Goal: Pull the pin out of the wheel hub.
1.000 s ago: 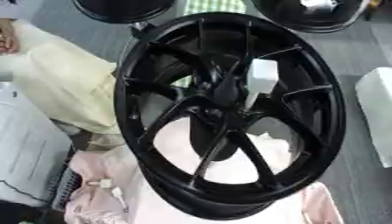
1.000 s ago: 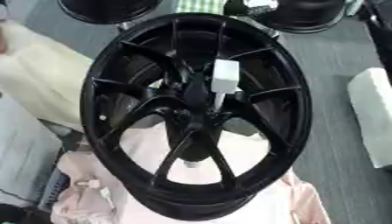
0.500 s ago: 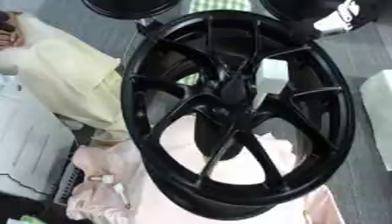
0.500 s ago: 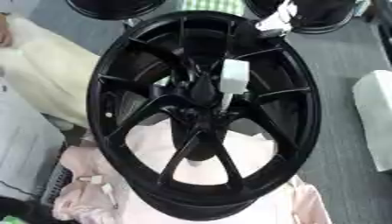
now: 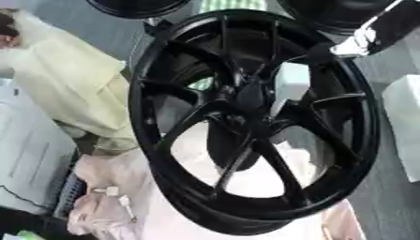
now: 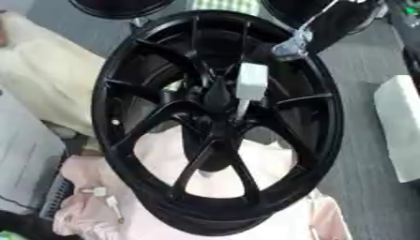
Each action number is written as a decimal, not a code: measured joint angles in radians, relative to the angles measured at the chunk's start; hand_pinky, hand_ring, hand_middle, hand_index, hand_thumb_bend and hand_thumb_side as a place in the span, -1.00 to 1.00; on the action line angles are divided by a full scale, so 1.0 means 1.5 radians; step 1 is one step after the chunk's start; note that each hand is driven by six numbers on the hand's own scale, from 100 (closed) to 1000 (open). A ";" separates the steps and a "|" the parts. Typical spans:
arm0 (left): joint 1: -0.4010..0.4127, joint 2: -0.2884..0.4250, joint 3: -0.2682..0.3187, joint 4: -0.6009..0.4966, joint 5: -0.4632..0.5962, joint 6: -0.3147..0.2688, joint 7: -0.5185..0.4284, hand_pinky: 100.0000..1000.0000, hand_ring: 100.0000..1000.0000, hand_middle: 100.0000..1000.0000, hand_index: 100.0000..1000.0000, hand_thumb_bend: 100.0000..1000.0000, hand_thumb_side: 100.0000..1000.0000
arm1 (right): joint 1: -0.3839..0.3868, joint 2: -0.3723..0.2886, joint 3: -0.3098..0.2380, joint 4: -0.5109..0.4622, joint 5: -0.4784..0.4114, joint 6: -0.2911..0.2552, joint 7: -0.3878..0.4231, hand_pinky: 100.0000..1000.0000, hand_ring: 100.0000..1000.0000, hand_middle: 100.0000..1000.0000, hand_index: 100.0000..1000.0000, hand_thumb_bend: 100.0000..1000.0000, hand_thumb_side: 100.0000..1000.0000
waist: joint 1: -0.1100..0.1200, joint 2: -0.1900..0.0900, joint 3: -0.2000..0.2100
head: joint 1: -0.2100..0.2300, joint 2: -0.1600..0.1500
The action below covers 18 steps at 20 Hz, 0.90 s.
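Right eye view is filled by a large black wheel hub (image 6: pixel 217 124), standing tilted over pale pink cloth (image 6: pixel 107 197) in the lower part of the frame. At the hub's centre a white block-shaped piece with a thin stem below it (image 6: pixel 249 86) is seen against the spokes; this is judged to be the pin, though its seating cannot be made out. In the upper right, a dark arm with a pale patch, taken to be the right hand (image 6: pixel 297 41), is shown at the rim's upper edge. Whether its fingers are open or curled cannot be told. The left hand is not shown in either view. Risk is judged from here: if the pin is approached through the spokes at an angle, it could be knocked askew or jammed, and the leaning hub could be tipped off the cloth.
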 measured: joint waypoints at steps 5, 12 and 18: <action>0.000 0.000 0.000 0.000 -0.001 0.001 0.001 -0.19 -0.12 -0.05 0.24 -1.00 0.51 | 0.013 0.013 0.004 -0.003 0.028 -0.013 0.000 0.50 0.51 0.43 0.58 0.01 -0.01 | -0.002 0.000 -0.002 | 0.002 0.000; 0.006 0.000 0.000 0.001 -0.002 0.001 0.001 -0.19 -0.12 -0.04 0.24 -1.00 0.51 | 0.040 0.025 0.010 -0.002 0.030 -0.011 0.013 0.48 0.50 0.42 0.57 0.03 -0.01 | -0.008 0.000 -0.004 | 0.013 0.000; 0.007 0.001 0.001 0.003 -0.002 0.001 0.001 -0.19 -0.12 -0.04 0.24 -1.00 0.52 | 0.047 0.030 0.010 0.000 0.030 -0.008 0.020 0.47 0.48 0.40 0.57 0.03 -0.01 | -0.013 0.000 -0.006 | 0.020 0.000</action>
